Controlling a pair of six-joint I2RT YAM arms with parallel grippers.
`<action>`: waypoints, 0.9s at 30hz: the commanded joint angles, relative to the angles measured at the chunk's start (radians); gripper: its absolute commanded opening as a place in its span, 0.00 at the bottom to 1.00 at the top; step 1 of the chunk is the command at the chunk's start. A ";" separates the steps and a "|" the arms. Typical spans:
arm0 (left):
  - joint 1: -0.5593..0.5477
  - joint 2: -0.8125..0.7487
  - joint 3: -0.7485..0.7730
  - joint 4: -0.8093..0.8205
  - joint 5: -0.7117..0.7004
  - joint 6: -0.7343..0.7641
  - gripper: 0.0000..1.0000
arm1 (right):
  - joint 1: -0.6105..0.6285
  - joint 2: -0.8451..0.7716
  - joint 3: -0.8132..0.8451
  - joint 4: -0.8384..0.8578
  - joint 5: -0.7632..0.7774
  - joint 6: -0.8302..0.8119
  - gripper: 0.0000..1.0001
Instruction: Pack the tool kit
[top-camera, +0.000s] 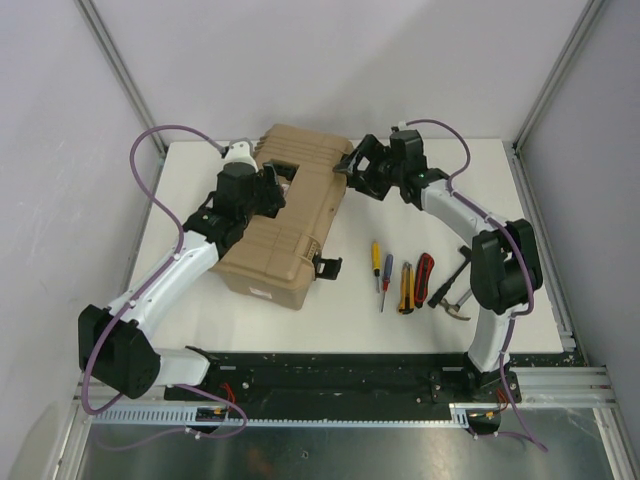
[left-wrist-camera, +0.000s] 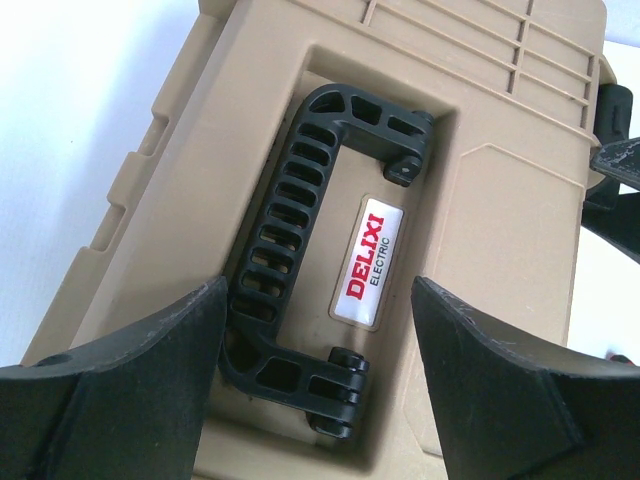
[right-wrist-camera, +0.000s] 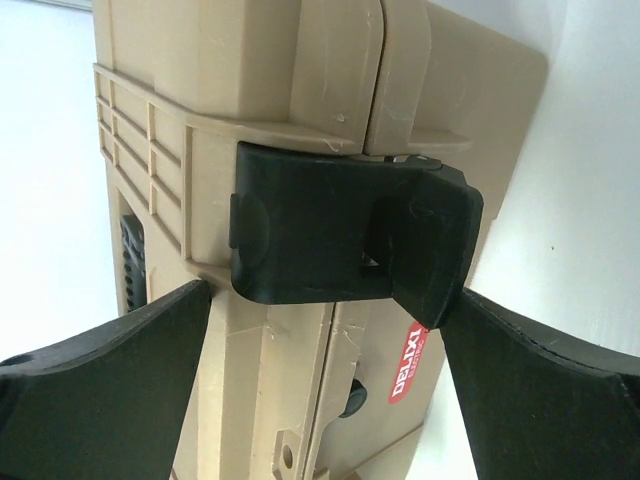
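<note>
The large tan ribbed plastic case (top-camera: 285, 215) lies lid up on the white tabletop (top-camera: 470, 170), left of centre. The left hand (left-wrist-camera: 320, 300) hovers over the lid with its fingers spread. The black ribbed handle (left-wrist-camera: 285, 250) lies flat in its recess below the gap, not gripped. The right hand (right-wrist-camera: 325, 300) is at the case's far side, fingers spread wide either side of a black latch (right-wrist-camera: 330, 225), pinching nothing. Small screwdrivers (top-camera: 380, 268), a yellow knife (top-camera: 407, 288), red-black pliers (top-camera: 424, 272) and black hammers (top-camera: 450, 290) lie in a row right of the case, apart from both hands.

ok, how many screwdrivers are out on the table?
2. Both lie on the table right of the tan case, side by side: the yellow-handled screwdriver nearer the case, the blue-handled screwdriver beside the yellow knife. Any inside the case would be hidden.
</note>
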 joint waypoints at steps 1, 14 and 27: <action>-0.033 0.074 -0.069 -0.187 0.139 -0.068 0.79 | -0.049 0.009 -0.009 0.160 0.049 0.032 0.99; -0.032 0.078 -0.056 -0.186 0.136 -0.058 0.80 | -0.108 -0.038 -0.109 0.201 0.017 0.065 0.99; -0.032 0.055 -0.047 -0.186 0.123 -0.043 0.82 | -0.119 -0.159 -0.172 0.213 -0.022 -0.057 0.98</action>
